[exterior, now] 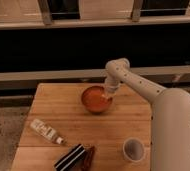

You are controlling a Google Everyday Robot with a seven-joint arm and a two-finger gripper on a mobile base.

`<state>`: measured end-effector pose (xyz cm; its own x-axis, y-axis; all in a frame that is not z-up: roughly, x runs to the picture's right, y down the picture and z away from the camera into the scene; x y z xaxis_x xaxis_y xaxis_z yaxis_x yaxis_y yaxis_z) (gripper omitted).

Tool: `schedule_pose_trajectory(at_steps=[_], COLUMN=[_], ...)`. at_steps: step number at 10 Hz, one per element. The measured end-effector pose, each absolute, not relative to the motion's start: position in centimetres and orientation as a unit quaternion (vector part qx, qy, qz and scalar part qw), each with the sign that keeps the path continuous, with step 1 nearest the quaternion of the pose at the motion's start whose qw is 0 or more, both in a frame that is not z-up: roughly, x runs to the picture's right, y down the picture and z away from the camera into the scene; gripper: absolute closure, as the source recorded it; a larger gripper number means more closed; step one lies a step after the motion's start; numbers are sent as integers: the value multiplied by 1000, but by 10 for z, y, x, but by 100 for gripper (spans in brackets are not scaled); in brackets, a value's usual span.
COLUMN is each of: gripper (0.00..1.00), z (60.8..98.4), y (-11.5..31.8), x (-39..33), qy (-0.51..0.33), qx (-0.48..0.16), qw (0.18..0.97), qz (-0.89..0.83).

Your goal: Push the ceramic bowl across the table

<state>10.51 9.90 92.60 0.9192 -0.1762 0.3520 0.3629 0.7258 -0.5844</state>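
The ceramic bowl [96, 99] is round, orange-red and glossy inside. It sits on the light wooden table [53, 110] in the far middle part. My gripper [108, 93] hangs from the white arm and reaches down to the bowl's right rim, touching or just inside it. The arm comes in from the right and bends at an elbow above the table's far edge.
A small white cup [133, 149] stands near the front right. A clear bottle [46, 132] lies on its side at the left. A dark flat package [70, 157] and a brownish item [88, 159] lie at the front edge. A dark railing runs behind the table.
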Motion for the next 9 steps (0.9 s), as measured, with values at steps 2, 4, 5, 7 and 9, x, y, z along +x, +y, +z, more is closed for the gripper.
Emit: schedule_pose_trajectory(at_steps=[2, 4, 5, 7, 9], gripper=[100, 100, 100, 98, 93], z=[925, 923, 923, 921, 921], y=[99, 98, 99, 99, 97], x=[118, 129, 131, 139, 142], qy=[-131, -125, -125, -121, -120], qx=[-342, -343, -343, -342, -340], qw=[921, 923, 923, 925, 926], qz=[-134, -124, -121, -113, -111])
